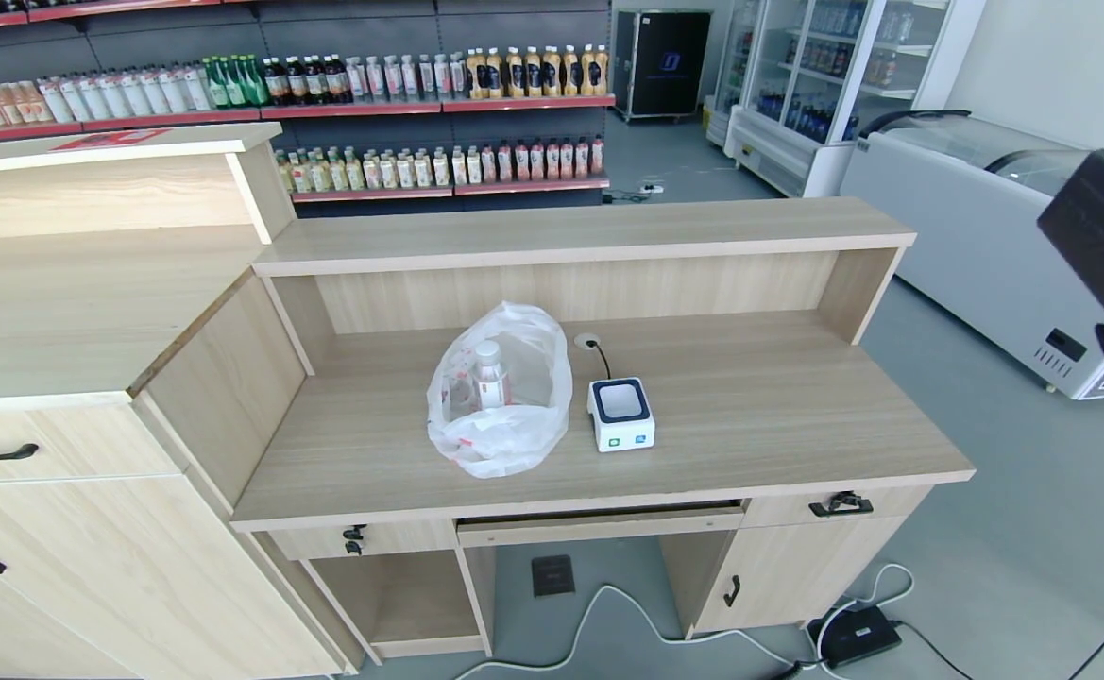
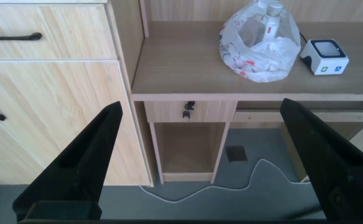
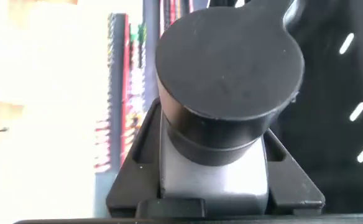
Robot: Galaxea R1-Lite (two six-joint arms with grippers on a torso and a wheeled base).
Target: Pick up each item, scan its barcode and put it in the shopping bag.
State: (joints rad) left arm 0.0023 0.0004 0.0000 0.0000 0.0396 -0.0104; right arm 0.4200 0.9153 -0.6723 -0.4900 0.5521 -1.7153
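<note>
A: What is nearest to the robot?

B: The left gripper (image 2: 201, 104) is held high in front of the counter (image 1: 759, 416). Its two dark fingers (image 2: 82, 168) stand wide apart and hold nothing. Between them one sees the small drawer with a key (image 2: 186, 112) and a white cable (image 2: 231, 183) on the floor.

A: And the right one?

B: A dark part of the right arm (image 1: 1101, 247) is at the right edge of the head view, raised beside the counter. The right gripper is partly closed, holding an item.

A: Where are the items?

B: On the counter top lies the shopping bag (image 1: 500, 392), thin clear plastic with its mouth facing up. Inside it stands a bottle (image 1: 488, 376); its long axis is about vertical and the white cap points up. Just beside the bag, on the robot's right, sits the white scanner (image 1: 620, 414) with its window facing up. Its black cord goes to a round hole (image 1: 587, 340) behind it.

A: Farther back?

B: A raised ledge (image 1: 580, 236), then shelves of drinks (image 1: 438, 80) and a chest freezer (image 1: 976, 189).
</note>
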